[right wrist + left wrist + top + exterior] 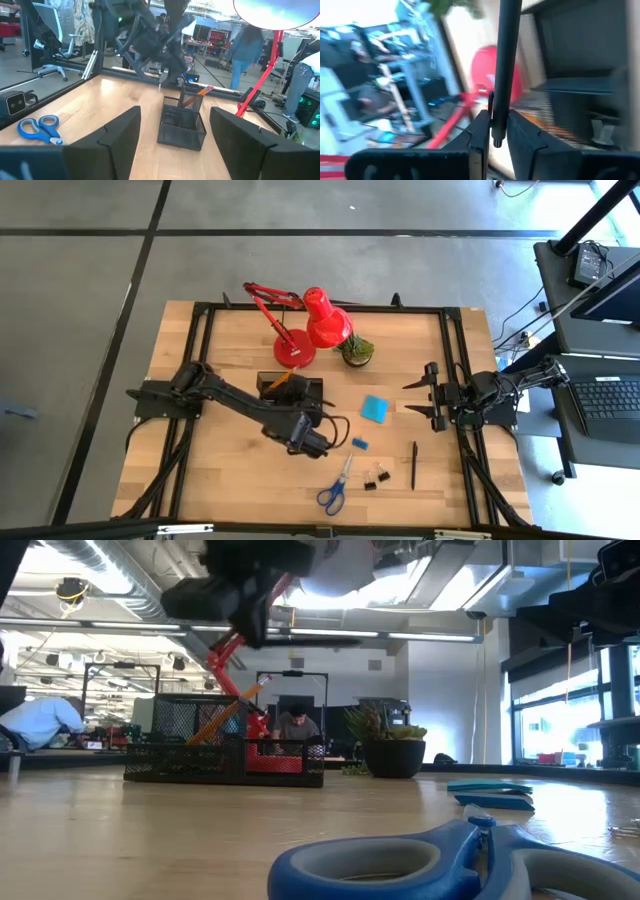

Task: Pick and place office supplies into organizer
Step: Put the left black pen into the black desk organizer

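Note:
My left gripper (pixel 496 125) is shut on a black pen (pixel 506 55), lifted above the table just near of the black mesh organizer (pixel 292 390). An orange pencil (pixel 281 378) stands slanted in one of the organizer's slots. On the table lie a blue note pad (pixel 375 408), a small blue eraser (pixel 359 443), blue-handled scissors (pixel 337 486), black binder clips (pixel 377 476) and another black pen (pixel 414 465). My right gripper (pixel 418 398) waits open at the table's right edge, pointing level toward the organizer (pixel 182 122). My left gripper pinches the black pen between its two fingers close to one end (pixel 496 131). A short tip sticks out past the fingers, and the long rest runs away on the other side. The fingers lie across the pen. It is lifted clear of the table and the organizer.
A red desk lamp (pixel 305 330) and a small potted plant (pixel 357 350) stand just beyond the organizer. A black frame (pixel 320 308) borders the table. The scissors' blue handle (pixel 400 865) fills the low view's foreground. People sit in the room behind the table.

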Controlling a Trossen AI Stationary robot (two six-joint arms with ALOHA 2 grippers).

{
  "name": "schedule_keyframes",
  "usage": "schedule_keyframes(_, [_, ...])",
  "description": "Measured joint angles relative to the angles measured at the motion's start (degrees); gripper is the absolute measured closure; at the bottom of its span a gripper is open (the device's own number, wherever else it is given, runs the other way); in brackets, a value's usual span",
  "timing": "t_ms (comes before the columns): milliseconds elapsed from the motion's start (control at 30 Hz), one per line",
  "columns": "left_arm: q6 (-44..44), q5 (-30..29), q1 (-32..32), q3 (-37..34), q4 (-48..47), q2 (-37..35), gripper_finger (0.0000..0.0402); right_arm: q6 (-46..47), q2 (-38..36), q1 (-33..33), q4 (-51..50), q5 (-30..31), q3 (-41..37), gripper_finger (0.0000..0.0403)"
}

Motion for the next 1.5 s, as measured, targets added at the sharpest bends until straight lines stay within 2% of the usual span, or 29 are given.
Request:
schedule_keyframes(200, [8.93, -5.95, 0.69, 0.0, 0.08, -2.3, 0.0354, -0.26, -0.03, 0.0, 0.02, 0.01, 0.0, 0.0161])
schedule_keyframes(333, [15.69, -6.25, 1.62, 0.0, 0.07, -5.04, 0.0354, -0.33, -0.04, 0.0, 0.0, 0.01, 0.0, 0.0161])
schedule_keyframes(500, [17.9, -6.48, 3.36, -0.49, 0.17, -10.6, 0.0354, -0.33, -0.02, 0.0, 0.02, 0.01, -0.02, 0.0161])
schedule_keyframes(600, [19.96, -5.84, 4.7, -4.84, 0.1, -14.71, 0.0354, -0.26, -0.02, 0.0, 0.02, 0.02, 0.0, 0.0161])
schedule_keyframes(733, [25.44, -4.96, 6.01, -14.07, -0.07, -19.05, 0.0354, -0.28, 0.0, 0.0, 0.02, 0.01, 0.0, 0.0161])
schedule_keyframes(900, [31.37, -11.35, 6.49, -22.15, -0.03, -21.66, 0.0354, -0.85, 0.0, 0.0, 0.02, 0.01, 0.0, 0.0161])
schedule_keyframes(1067, [42.74, -15.26, 5.99, -26.17, 0.04, -21.8, 0.0354, -1.24, 0.0, 0.0, 0.02, 0.01, 0.0, 0.0161])
schedule_keyframes(1500, [40.15, -16.73, 5.64, -31.21, 0.45, -19.52, 0.0354, -1.61, 0.02, 0.0, 0.04, 0.04, 0.0, 0.0161])
